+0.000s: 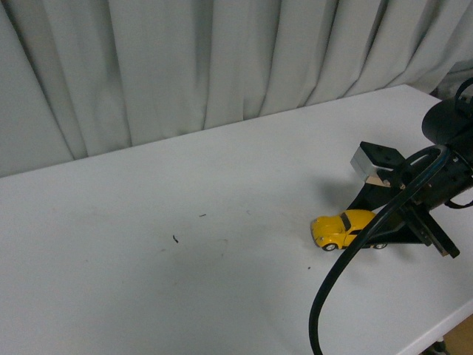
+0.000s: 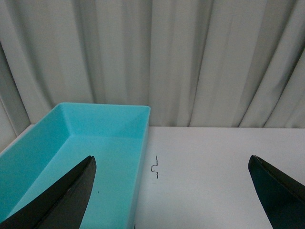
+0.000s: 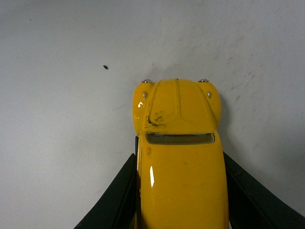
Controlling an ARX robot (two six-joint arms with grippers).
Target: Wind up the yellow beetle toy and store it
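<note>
The yellow beetle toy (image 1: 341, 228) sits on its wheels on the white table (image 1: 185, 251) at the right, nose pointing left. My right gripper (image 1: 373, 231) is shut on its rear half, black fingers pressed to both sides. In the right wrist view the toy (image 3: 178, 143) fills the lower middle, its hood scuffed, with a finger (image 3: 116, 200) on each flank. My left gripper (image 2: 171, 191) is open and empty, out of the front view; its fingertips (image 2: 78, 186) hover by a turquoise bin (image 2: 86, 143).
The turquoise bin is open-topped, with only small specks on its floor, and stands against the grey curtain (image 1: 222, 59). A black cable (image 1: 347, 274) loops from the right arm over the table's front right. Small dark marks (image 1: 175, 238) dot the table.
</note>
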